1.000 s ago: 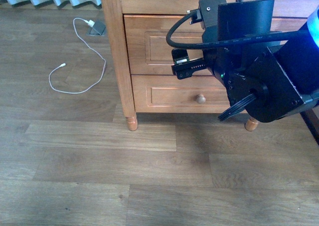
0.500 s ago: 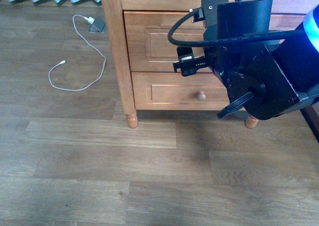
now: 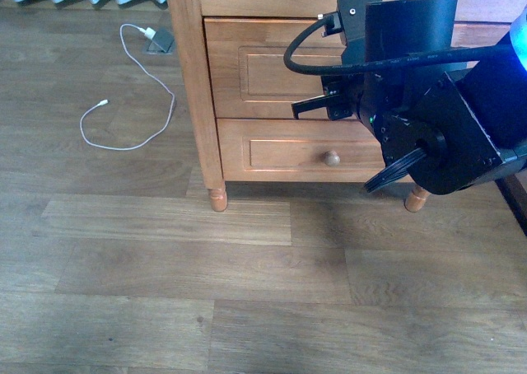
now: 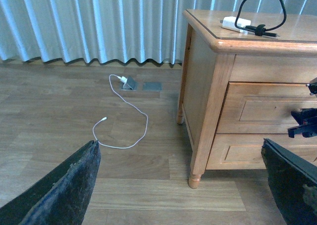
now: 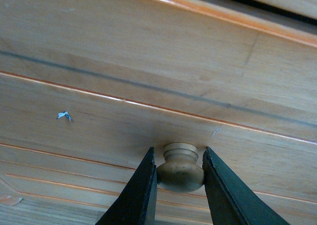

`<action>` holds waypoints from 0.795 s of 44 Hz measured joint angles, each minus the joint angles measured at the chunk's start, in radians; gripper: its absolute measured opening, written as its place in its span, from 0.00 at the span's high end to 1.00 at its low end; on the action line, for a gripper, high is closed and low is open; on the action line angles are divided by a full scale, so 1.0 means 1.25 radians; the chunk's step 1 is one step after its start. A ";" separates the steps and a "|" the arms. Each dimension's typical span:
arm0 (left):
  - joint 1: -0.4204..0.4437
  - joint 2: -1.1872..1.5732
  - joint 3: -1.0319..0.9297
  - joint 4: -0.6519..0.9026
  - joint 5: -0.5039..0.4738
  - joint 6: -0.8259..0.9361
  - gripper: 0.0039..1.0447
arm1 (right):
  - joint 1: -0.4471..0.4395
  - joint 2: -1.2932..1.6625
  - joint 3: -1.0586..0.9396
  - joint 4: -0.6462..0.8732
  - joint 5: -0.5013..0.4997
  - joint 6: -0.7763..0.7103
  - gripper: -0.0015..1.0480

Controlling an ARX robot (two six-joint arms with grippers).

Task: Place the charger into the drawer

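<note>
The charger (image 4: 235,23), a small white block with a looped black cable, lies on top of the nightstand in the left wrist view. The drawer (image 3: 263,69) is the upper, taller one, and its honey-coloured front (image 5: 148,86) is flush with the frame. My right gripper (image 5: 179,160) is shut on the drawer's round pale knob (image 5: 179,171), one finger on each side. In the front view the right arm (image 3: 412,102) covers the drawer's right half. My left gripper (image 4: 181,185) hangs open above the floor, left of the nightstand, holding nothing.
A white plug with a long thin white cable (image 3: 132,86) lies on the wooden floor beside a floor socket plate (image 3: 160,44). The shallower lower drawer shows its knob (image 3: 331,158). Striped curtains (image 4: 99,22) hang behind. A nightstand leg (image 3: 217,199) stands at the front left corner.
My right gripper has moved in towards the upper drawer front and shifted slightly right. The drawer front has not moved.
</note>
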 joint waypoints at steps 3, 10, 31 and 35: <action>0.000 0.000 0.000 0.000 0.000 0.000 0.06 | -0.002 -0.003 -0.002 -0.007 -0.006 0.001 0.78; 0.000 0.000 0.000 0.000 0.000 0.000 0.06 | -0.011 -0.047 -0.052 -0.042 -0.056 0.013 0.79; 0.000 0.000 0.000 0.000 0.000 0.000 0.06 | -0.046 -0.339 -0.432 -0.134 -0.245 0.030 0.81; 0.000 0.000 0.000 0.000 0.000 0.000 0.06 | -0.047 -0.381 -0.493 -0.131 -0.265 0.029 0.81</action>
